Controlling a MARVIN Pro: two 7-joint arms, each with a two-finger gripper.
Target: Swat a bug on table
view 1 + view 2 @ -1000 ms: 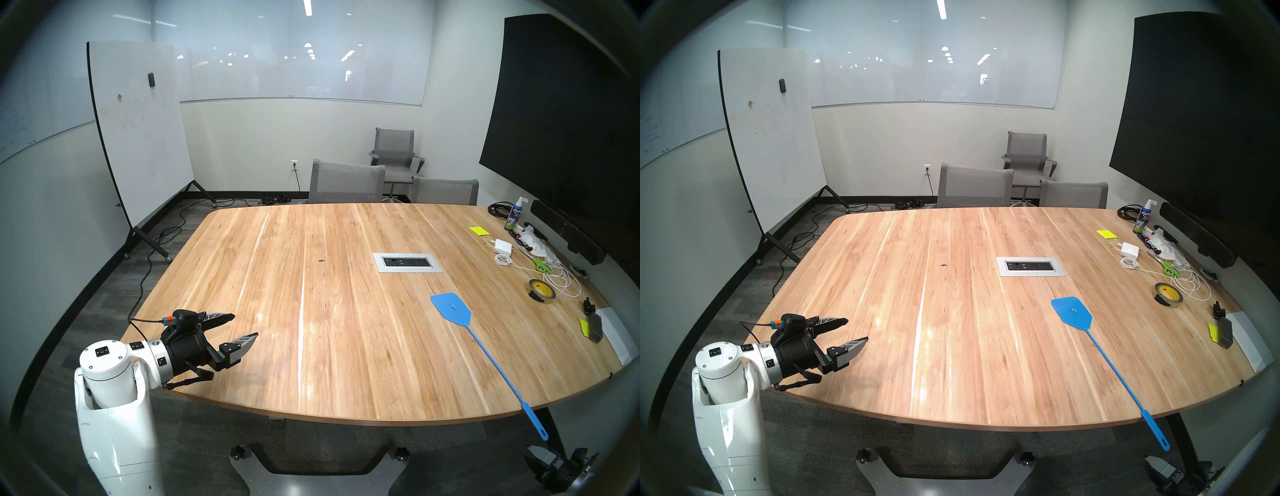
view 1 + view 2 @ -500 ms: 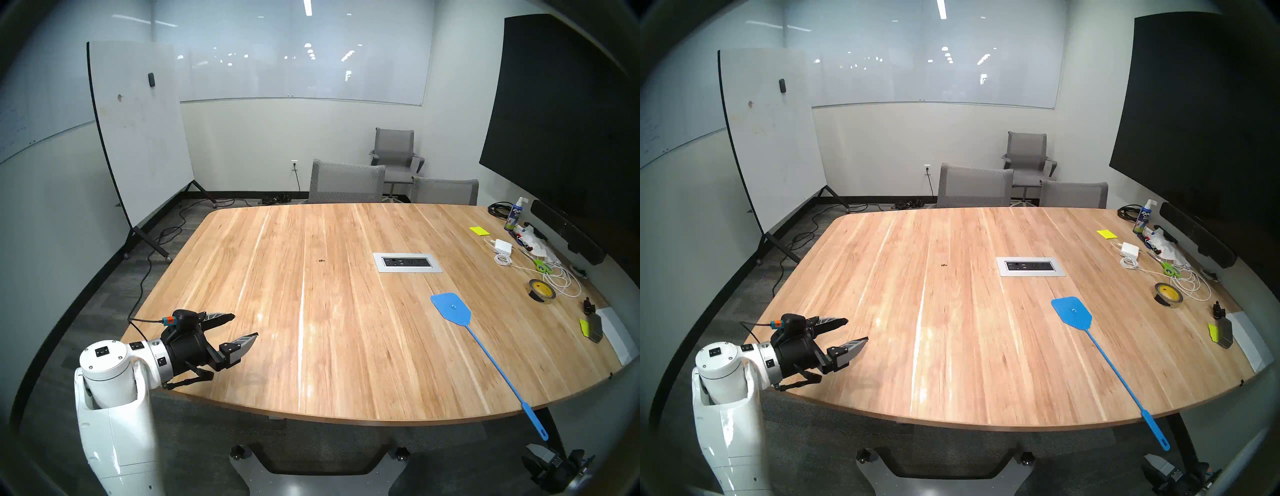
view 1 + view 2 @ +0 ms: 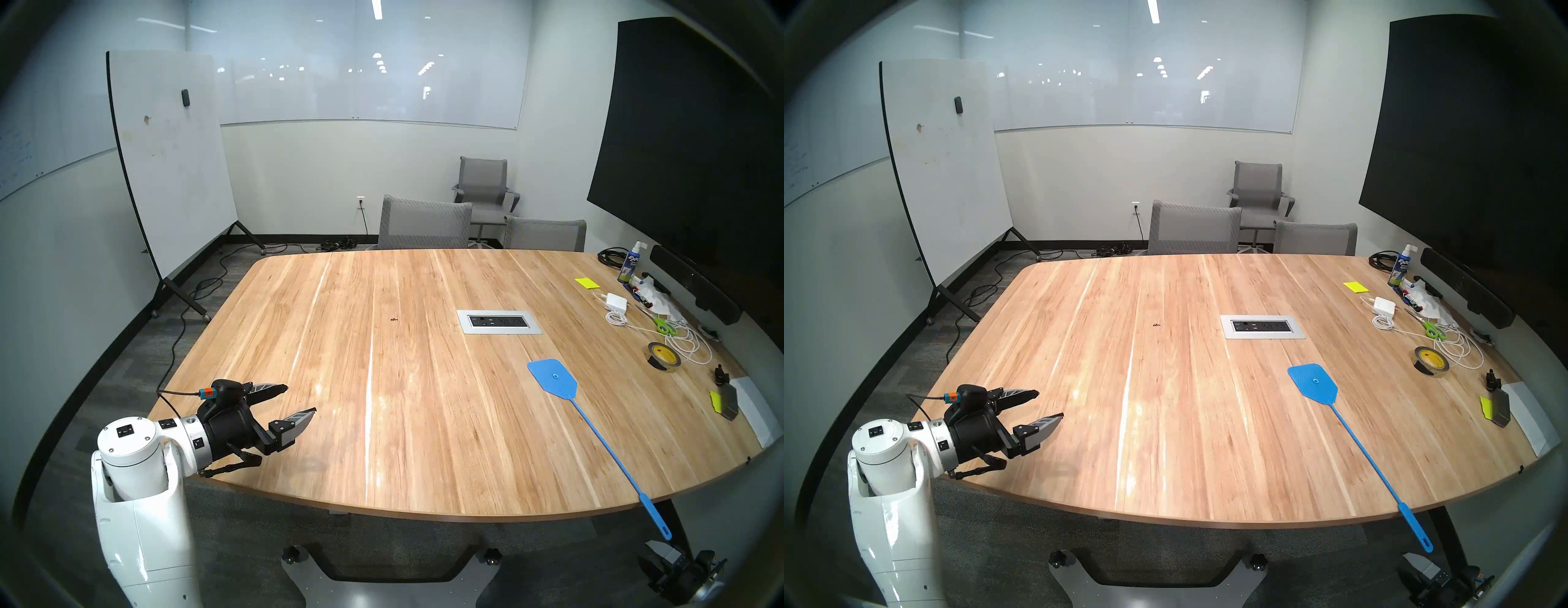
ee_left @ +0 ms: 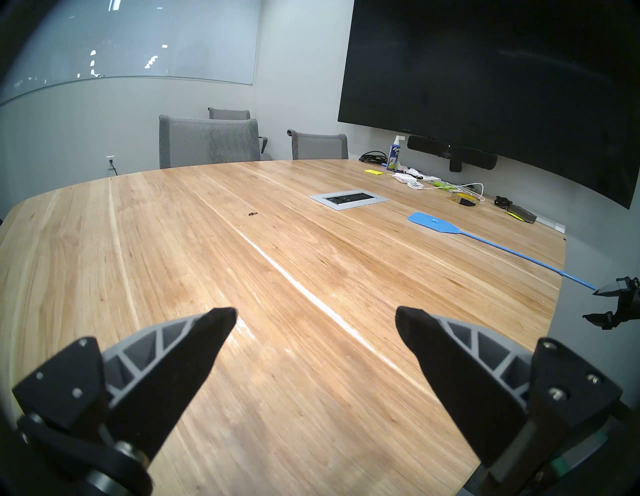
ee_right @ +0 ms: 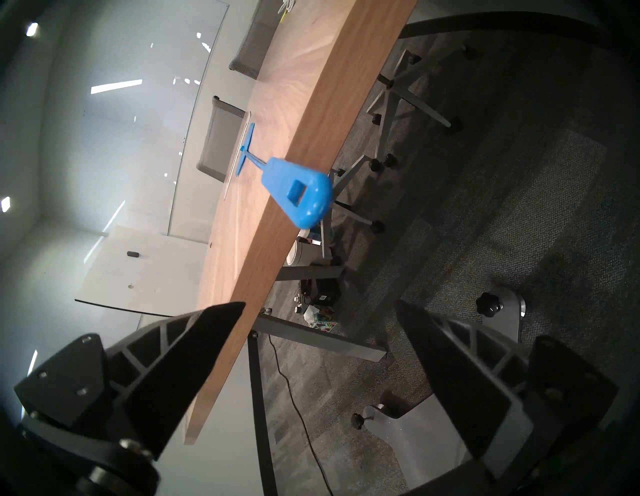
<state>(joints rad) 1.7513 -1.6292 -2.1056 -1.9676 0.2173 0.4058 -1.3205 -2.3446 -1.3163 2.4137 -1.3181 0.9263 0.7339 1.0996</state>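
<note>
The right pincer (image 3: 655,560) sits in the bottom right corner of the head view, below the table's near edge, its fingers spread wide with nothing between them. In its own wrist view the two dark fingers (image 5: 194,350) frame the table edge, and the thick looped end of the blue fly swatter's handle (image 5: 298,194) hangs over that edge near the middle of the frame, apart from both fingers. In the left wrist view the same pincer shows at the far right edge, just beside the handle's tip and not touching it.

The left pincer (image 3: 299,399) hovers at the lower left of the head view over the table's near left corner, fingers apart and empty, pointing toward the middle of the frame.

The blue fly swatter (image 3: 553,379) lies flat on the table (image 3: 382,424) at the lower right of the head view, its square head toward the frame's middle and its long thin handle running down and right, past the table's edge.

The bug (image 3: 393,319) is a tiny dark speck on the bare wood near the centre of the head view, left of the silver power-outlet panel (image 3: 499,321) and well apart from the swatter and both pincers. The left wrist view shows it (image 4: 253,214) above the middle of the frame, left of the panel.

Along the right side of the head view lie a roll of tape (image 3: 663,356), green-handled scissors (image 3: 662,326), a white charger with its cable (image 3: 616,302), a yellow sticky pad (image 3: 587,282) and a spray bottle (image 3: 630,262).
</note>
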